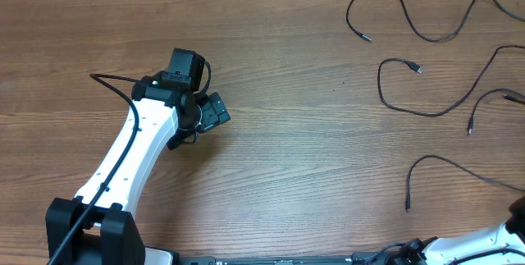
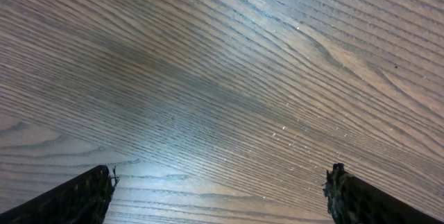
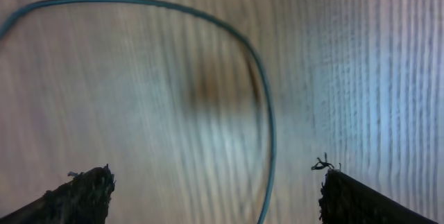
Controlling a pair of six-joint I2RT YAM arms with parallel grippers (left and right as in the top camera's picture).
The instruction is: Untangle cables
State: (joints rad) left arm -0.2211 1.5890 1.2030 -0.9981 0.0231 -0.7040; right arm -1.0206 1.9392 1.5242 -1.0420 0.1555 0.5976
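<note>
Jaws first: the left jaws stood spread as wide as they go and held nothing, with only bare wood grain between their tips. The right jaws were spread almost as wide and were also empty. In the blurred right wrist view a single cable (image 3: 269, 134) curved over the counter (image 1: 312, 175) just beyond the tips, apart from them as far as we could tell.

Further out, the left arm (image 1: 131, 142) hovered over the left half of the counter, well apart from any cord. The right arm (image 1: 484, 244) sat at the near right edge, mostly out of the overhead view.

On the right side lay the cables, each in its own loose curve: the far cable (image 1: 439, 39), the middle cable (image 1: 435, 115), a short stretch (image 1: 484, 97) by the right edge, and the near cable (image 1: 459, 166). We saw no coil or knot, so we judged the untangling largely done. Their right ends ran out of view, and near the far right corner two strands seemed to meet, so a last crossing there could remain.
</note>
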